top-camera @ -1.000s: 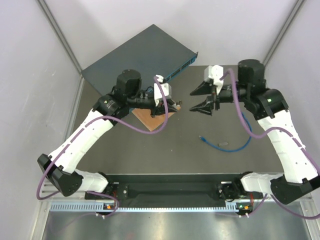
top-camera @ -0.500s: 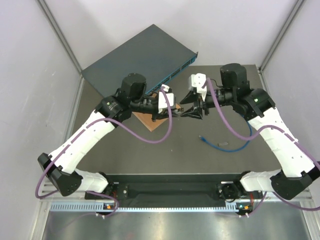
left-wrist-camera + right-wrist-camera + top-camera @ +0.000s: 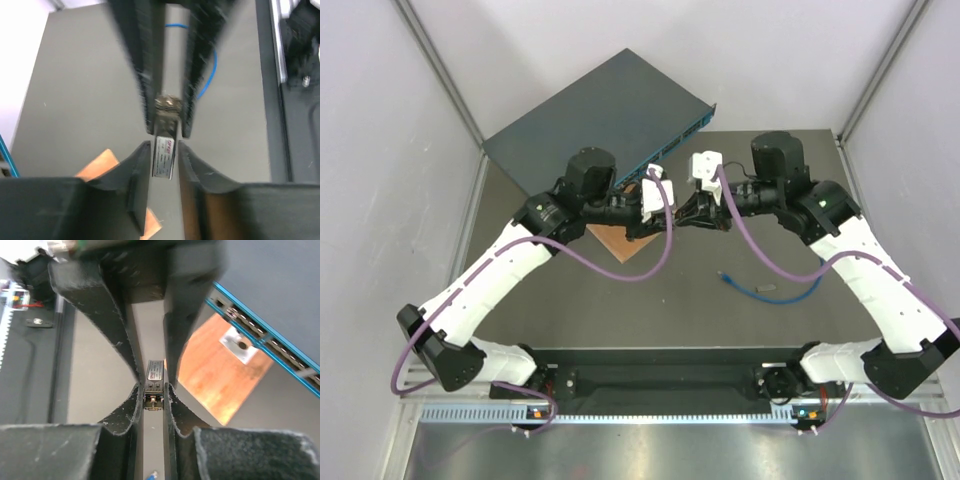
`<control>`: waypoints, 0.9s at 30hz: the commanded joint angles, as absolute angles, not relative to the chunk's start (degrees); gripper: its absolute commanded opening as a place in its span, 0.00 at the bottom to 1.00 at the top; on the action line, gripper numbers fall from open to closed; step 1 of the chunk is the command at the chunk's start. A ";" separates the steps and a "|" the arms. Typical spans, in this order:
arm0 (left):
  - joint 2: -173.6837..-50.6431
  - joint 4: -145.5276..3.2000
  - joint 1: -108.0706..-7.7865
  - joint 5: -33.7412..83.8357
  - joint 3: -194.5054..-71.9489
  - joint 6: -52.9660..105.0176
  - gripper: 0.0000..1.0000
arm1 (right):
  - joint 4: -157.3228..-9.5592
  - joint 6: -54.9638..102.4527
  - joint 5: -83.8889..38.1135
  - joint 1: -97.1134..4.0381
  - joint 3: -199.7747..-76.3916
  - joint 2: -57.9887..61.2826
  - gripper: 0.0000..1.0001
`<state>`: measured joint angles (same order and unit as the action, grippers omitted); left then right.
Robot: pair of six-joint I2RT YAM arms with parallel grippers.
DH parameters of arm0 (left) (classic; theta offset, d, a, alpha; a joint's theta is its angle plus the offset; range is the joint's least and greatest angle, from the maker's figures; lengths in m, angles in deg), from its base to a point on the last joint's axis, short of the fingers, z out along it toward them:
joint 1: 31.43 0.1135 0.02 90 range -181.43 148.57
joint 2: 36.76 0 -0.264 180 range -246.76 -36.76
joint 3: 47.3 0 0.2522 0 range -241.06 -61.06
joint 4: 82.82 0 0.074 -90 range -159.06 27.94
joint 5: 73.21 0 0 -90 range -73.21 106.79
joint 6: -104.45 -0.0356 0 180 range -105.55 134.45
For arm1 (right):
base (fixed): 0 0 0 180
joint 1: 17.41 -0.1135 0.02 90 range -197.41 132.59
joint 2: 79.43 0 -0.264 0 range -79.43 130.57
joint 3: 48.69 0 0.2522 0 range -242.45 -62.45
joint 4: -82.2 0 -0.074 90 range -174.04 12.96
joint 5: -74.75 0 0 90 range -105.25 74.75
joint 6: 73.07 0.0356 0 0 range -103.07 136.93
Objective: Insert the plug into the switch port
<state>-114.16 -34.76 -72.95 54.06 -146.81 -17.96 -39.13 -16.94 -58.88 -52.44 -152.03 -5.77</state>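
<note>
Switch (image 3: 600, 110): large flat metal box on the far side of the meeting jaws, toward the left arm. Its socket row faces them. I judge it heavy and rigid, unlikely to shift under a light push.
Wooden square (image 3: 620, 240): lies flat, just under and beside the left jaws.
Left gripper (image 3: 164, 145): jaws are opening around the labelled end of a metal module (image 3: 164, 157), the plug.
Right gripper (image 3: 153, 386): meets the left tip to tip. Its jaws press the module's other end from both sides.
Blue cable (image 3: 785, 292): a thin, slack loop on the table, nearside of the jaws toward the right arm. It looks limp and light.
Plug (image 3: 724, 275): the metal module between the jaws, held by the right gripper. Probably light, hard metal and smooth, with a fragile latch. Best taken across the connector body's flat sides, close behind the tip.
Top view: shows the plug's place relative to the switch and both arms.
Left wrist view: shows the module's label. The right fingers are blurred here.
Right wrist view: shows the sockets up close and a small holed metal tab (image 3: 237, 345) on the wood.
</note>
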 commanded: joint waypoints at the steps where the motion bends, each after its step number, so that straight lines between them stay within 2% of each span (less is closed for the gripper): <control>1: -112.88 -43.74 -72.31 48.96 -146.58 -6.60 0.36 | -46.67 -16.39 -56.11 -51.26 -148.68 -9.28 0.00; 3: -112.61 -47.93 -69.85 54.45 -145.79 -1.40 0.43 | -52.55 -14.28 -57.43 -49.68 -146.31 -10.43 0.00; 4: -112.08 -49.97 -67.05 57.71 -145.35 5.67 0.50 | -54.75 -13.23 -59.00 -48.01 -145.86 -10.96 0.00; 6: -111.38 -59.85 -63.01 64.90 -142.89 14.14 0.55 | -58.01 -11.11 -60.50 -46.51 -146.29 -10.79 0.00; 7: -110.77 -64.18 -61.85 66.25 -141.84 23.41 0.59 | -58.80 -10.59 -62.25 -44.94 -146.56 -10.36 0.00; 13: -109.88 -90.98 -54.37 68.99 -133.84 59.10 0.64 | -72.49 -2.25 -69.28 -42.98 -142.35 -13.33 0.00; 19: -112.17 -91.30 -53.05 64.87 -134.62 73.22 0.67 | -82.97 2.34 -64.82 -47.99 -138.57 -14.39 0.00; 27: -110.94 -92.26 -53.14 63.19 -133.04 78.43 0.69 | -88.77 2.51 -61.13 -48.44 -136.19 -14.66 0.00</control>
<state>-112.02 -87.93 -53.21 64.27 -134.16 73.41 -81.38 1.55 -62.23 -47.76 -136.23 -13.26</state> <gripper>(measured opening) 0.689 0.120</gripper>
